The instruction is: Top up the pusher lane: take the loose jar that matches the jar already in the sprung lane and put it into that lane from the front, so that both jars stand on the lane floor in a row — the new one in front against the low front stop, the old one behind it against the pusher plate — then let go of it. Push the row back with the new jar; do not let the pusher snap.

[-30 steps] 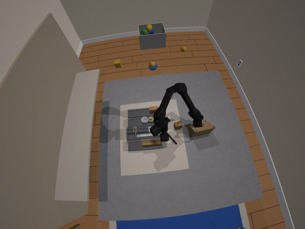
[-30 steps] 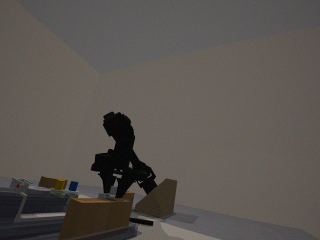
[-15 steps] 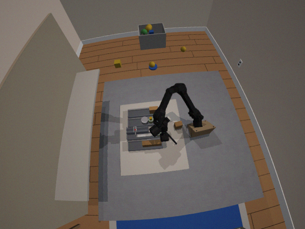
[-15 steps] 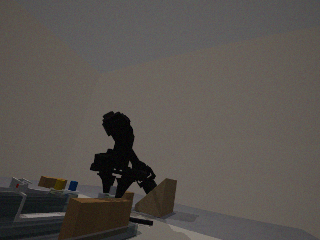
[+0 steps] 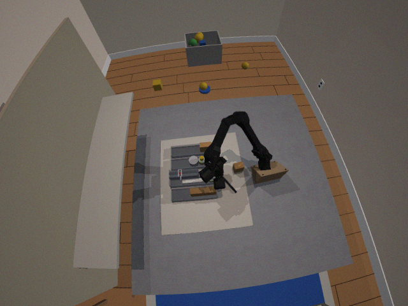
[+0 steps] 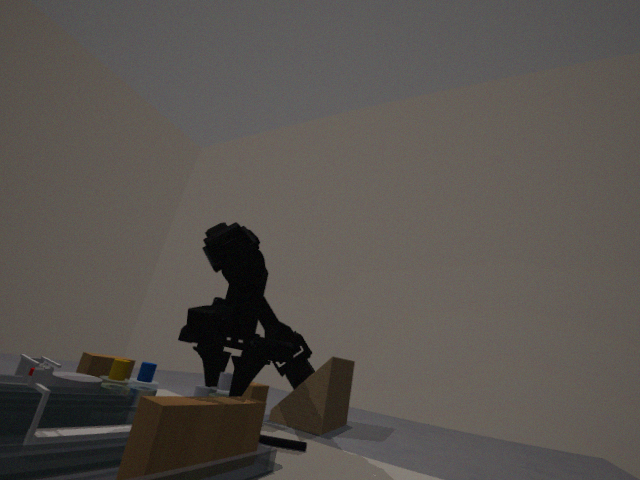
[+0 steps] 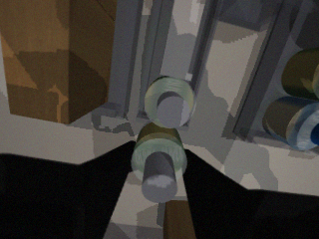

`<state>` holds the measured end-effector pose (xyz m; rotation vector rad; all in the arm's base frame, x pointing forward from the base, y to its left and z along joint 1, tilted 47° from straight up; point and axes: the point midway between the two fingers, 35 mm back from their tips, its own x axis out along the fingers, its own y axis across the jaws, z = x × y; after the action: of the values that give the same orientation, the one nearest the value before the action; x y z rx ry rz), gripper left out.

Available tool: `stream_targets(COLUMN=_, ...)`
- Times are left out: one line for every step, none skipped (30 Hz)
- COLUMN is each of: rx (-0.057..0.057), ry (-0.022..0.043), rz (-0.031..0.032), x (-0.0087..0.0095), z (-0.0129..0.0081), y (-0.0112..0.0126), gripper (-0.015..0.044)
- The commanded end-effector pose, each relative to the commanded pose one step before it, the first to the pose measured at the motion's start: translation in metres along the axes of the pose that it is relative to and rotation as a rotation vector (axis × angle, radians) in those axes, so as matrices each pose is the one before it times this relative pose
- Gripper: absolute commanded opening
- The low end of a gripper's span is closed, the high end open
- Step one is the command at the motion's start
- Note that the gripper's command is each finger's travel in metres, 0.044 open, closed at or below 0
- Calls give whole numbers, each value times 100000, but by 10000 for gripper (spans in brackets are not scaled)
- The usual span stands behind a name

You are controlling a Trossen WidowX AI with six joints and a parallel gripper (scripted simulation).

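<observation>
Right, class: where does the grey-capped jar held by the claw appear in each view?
Top: hidden beneath the claw.
Exterior: the held jar peeks between the dark fingers, low and left of centre.
Wrist: lower centre, gripped from both sides.
Shared landmark: the brown box beside the lane.

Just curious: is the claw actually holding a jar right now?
Yes. The gripper is shut on the grey-capped jar, its dark fingers pressed against both sides.
</observation>
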<state>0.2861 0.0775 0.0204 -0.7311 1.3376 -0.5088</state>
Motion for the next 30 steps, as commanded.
stream_targets(rx=1933, ry=-2358, rz=284, x=-293, z=1076, y=-84, gripper=0)
stream_targets(rx=1, ry=-1, rz=0, x=-3, z=34, y=-1, gripper=0)
stream_targets(rx=1, ry=-1, rz=0, x=-3, z=34, y=-1, gripper=0)
stream_targets(rx=1, ry=-1, rz=0, x=-3, z=34, y=-1, gripper=0)
stream_targets(rx=1, ry=-1, rz=0, x=-3, z=34, y=-1, gripper=0)
stream_targets(rx=1, ry=-1, rz=0, x=-3, z=34, y=-1, gripper=0)
stream_targets(rx=1, ry=-1, rz=0, x=-3, z=34, y=-1, gripper=0)
stream_targets(rx=1, ry=-1, rz=0, x=-3, z=34, y=-1, gripper=0)
stream_targets(rx=1, ry=-1, rz=0, x=-3, z=34, y=-1, gripper=0)
stream_targets(rx=1, ry=-1, rz=0, x=-3, z=34, y=-1, gripper=0)
stream_targets(rx=1, ry=-1, rz=0, x=-3, z=34, y=-1, gripper=0)
stream_targets(rx=1, ry=-1, rz=0, x=-3, z=34, y=-1, gripper=0)
stream_targets(rx=1, ry=-1, rz=0, x=-2, z=34, y=-1, gripper=0)
stream_targets(rx=1, ry=-1, rz=0, x=-2, z=34, y=-1, gripper=0)
stream_targets(rx=1, ry=-1, rz=0, x=-5, z=34, y=-1, gripper=0)
stream_targets(rx=1, ry=-1, rz=0, x=-5, z=34, y=-1, gripper=0)
stream_targets(rx=1, ry=-1, rz=0, x=-5, z=34, y=-3, gripper=0)
stream_targets(rx=1, ry=-1, rz=0, x=-5, z=34, y=-3, gripper=0)
stream_targets(rx=1, ry=-1, rz=0, x=-5, z=34, y=-3, gripper=0)
stream_targets(rx=1, ry=-1, rz=0, x=-5, z=34, y=-3, gripper=0)
stream_targets(rx=1, ry=-1, rz=0, x=-5, z=34, y=-3, gripper=0)
stream_targets(rx=1, ry=-1, rz=0, x=-5, z=34, y=-3, gripper=0)
stream_targets(rx=1, ry=-1, rz=0, x=-5, z=34, y=-3, gripper=0)
stream_targets(rx=1, ry=-1, rz=0, x=-5, z=34, y=-3, gripper=0)
stream_targets(rx=1, ry=-1, rz=0, x=-5, z=34, y=-3, gripper=0)
stream_targets(rx=1, ry=-1, rz=0, x=-5, z=34, y=-3, gripper=0)
stream_targets(rx=1, ry=-1, rz=0, x=-5, z=34, y=-3, gripper=0)
stream_targets(rx=1, ry=-1, rz=0, x=-5, z=34, y=-3, gripper=0)
stream_targets(rx=1, ry=-1, rz=0, x=-5, z=34, y=-3, gripper=0)
stream_targets(rx=1, ry=-1, rz=0, x=-5, z=34, y=-3, gripper=0)
